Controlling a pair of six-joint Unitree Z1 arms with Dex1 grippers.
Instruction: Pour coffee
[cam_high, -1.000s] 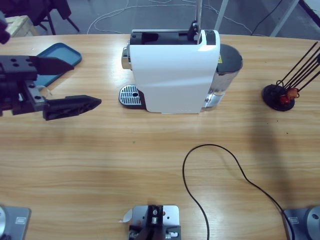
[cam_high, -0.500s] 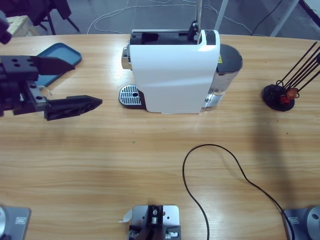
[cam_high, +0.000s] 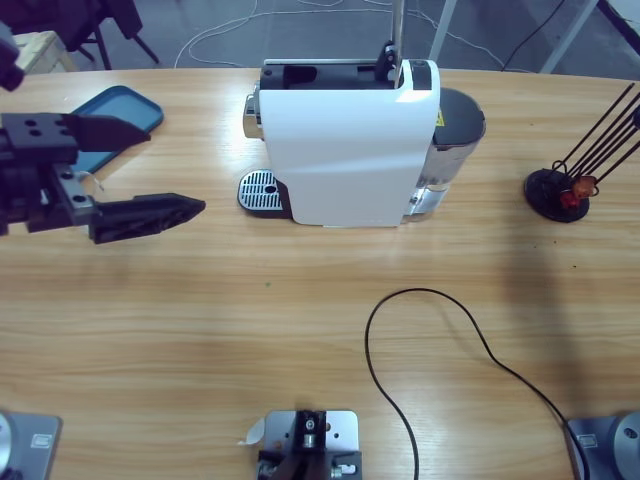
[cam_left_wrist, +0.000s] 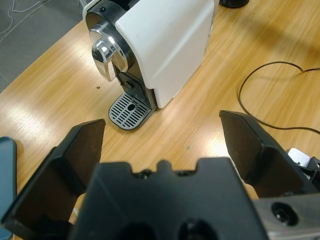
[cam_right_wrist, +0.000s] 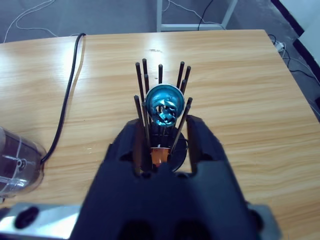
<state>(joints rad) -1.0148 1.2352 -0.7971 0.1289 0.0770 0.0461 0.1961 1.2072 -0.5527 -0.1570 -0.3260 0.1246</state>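
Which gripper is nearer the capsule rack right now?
Right. The right gripper has its jaws straddling the capsule rack; the left gripper hangs open at the table's left side, beside the coffee machine.

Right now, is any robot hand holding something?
The left hand is open and empty. The right hand sits around the capsule rack; whether it grips anything cannot be told.

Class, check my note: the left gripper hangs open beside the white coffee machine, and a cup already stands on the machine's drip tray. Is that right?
Not quite. The left gripper does hang open beside the white coffee machine, but the drip tray is bare: no cup stands on it. The left wrist view shows this most plainly, and the high view agrees.
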